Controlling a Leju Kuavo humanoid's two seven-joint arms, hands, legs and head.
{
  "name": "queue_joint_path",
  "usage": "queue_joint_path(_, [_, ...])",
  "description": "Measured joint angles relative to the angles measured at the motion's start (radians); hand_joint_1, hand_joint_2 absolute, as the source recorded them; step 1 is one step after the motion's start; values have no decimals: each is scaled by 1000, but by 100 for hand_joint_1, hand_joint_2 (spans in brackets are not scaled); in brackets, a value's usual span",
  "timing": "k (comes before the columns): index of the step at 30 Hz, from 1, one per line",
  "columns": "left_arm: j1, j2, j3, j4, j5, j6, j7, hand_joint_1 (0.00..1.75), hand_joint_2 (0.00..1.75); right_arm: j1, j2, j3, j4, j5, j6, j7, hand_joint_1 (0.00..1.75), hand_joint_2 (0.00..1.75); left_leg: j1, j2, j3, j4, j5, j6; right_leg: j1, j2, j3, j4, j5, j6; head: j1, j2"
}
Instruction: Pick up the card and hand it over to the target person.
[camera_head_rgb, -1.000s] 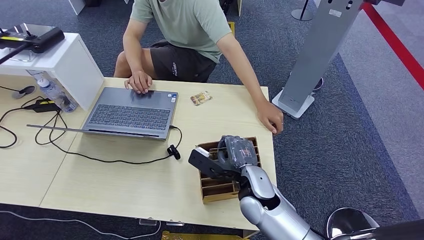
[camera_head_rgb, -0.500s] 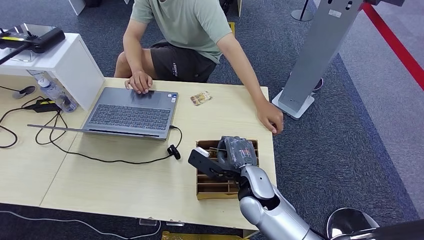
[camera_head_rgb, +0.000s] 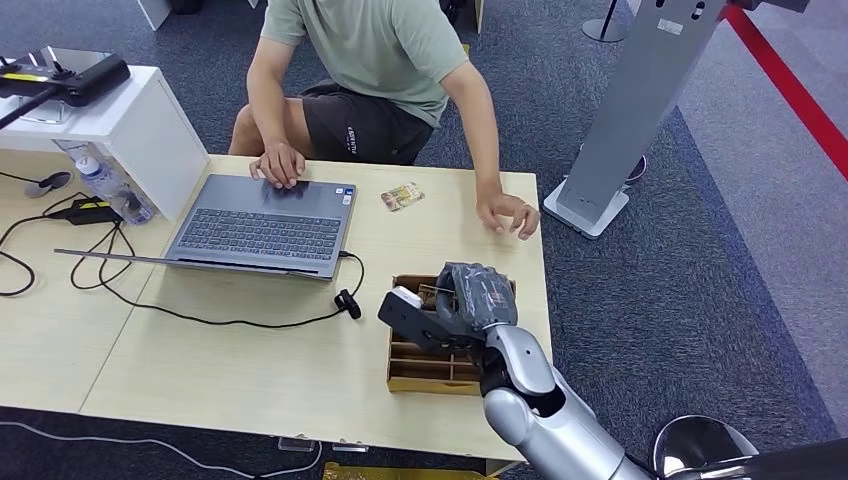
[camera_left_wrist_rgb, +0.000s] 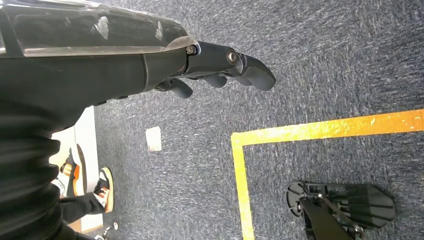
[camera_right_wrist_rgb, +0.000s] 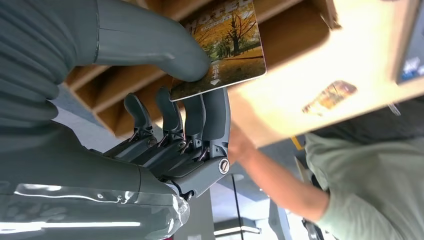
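My right hand (camera_head_rgb: 470, 300) hovers over a wooden slotted box (camera_head_rgb: 420, 372) near the table's right front corner. In the right wrist view the thumb and fingers (camera_right_wrist_rgb: 200, 115) pinch a card (camera_right_wrist_rgb: 227, 40) printed with autumn trees, just above the box's slots (camera_right_wrist_rgb: 285, 35). A second small card (camera_head_rgb: 402, 195) lies on the table beside the laptop. The person in a green shirt (camera_head_rgb: 370, 40) sits behind the table, one hand (camera_head_rgb: 507, 213) resting near the right edge, the other on the laptop. My left hand (camera_left_wrist_rgb: 220, 70) hangs over dark carpet, holding nothing, fingers loosely bent.
An open laptop (camera_head_rgb: 260, 225) with a black cable (camera_head_rgb: 250, 320) lies mid-table. A white stand (camera_head_rgb: 130, 120) with a bottle and cables sits at the left. A grey pillar base (camera_head_rgb: 590, 205) stands on the carpet to the right of the table.
The person's hand at the right table edge has drawn back and inward. The wooden box has shifted slightly under my right hand, which stays almost in place with the card.
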Motion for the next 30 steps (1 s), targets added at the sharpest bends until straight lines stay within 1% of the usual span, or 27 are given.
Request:
queue_joint_path(2, [0,-1,-2,0,-2,0,0,0,175,-57,1,2,28,-15,-7,-12,136,175,0,1,0,0,0,0,0,1,0,0,0,0,0,0])
queue_joint_path(5, [0,-3,0,1,0,2,2,0,175,-125,18,6,102,-40,-21,-37,136,175,0,1,0,0,0,0,0,1,0,0,1,0,0,0])
queue_joint_path(9, [0,-5,-1,2,1,1,6,0,175,-196,56,18,258,-55,-77,-89,136,175,0,2,2,-2,1,0,0,2,1,-1,1,0,0,0])
queue_joint_path(13, [-1,-7,-6,3,-2,-2,5,0,175,-246,89,42,431,-40,-143,-125,136,175,0,2,4,-3,1,-1,0,2,3,-2,1,0,0,0])
queue_joint_path(16, [0,-7,-6,3,0,-2,3,0,175,-267,117,48,537,-43,-180,-159,136,175,0,3,4,-3,1,-1,0,3,3,-2,2,-1,0,0])
queue_joint_path(21, [0,-7,-2,3,7,0,6,0,175,-287,162,58,671,-46,-233,-204,136,175,0,2,4,-4,1,-1,0,2,4,-3,1,-1,0,0])
queue_joint_path(24, [-1,-7,-5,2,6,2,9,0,175,-290,169,64,705,-42,-257,-205,136,175,0,1,4,-4,1,-1,0,2,4,-3,1,-1,0,0])
queue_joint_path(28, [-2,-5,-17,-1,-5,-13,2,0,175,-285,157,61,709,-42,-269,-195,136,175,0,0,3,-3,1,-1,0,0,4,-2,1,0,0,0])
queue_joint_path(30, [-4,-5,-35,1,-23,-15,-1,0,175,-282,151,58,703,-42,-269,-194,68,175,0,0,3,-3,1,-1,0,0,3,-2,1,0,0,0])
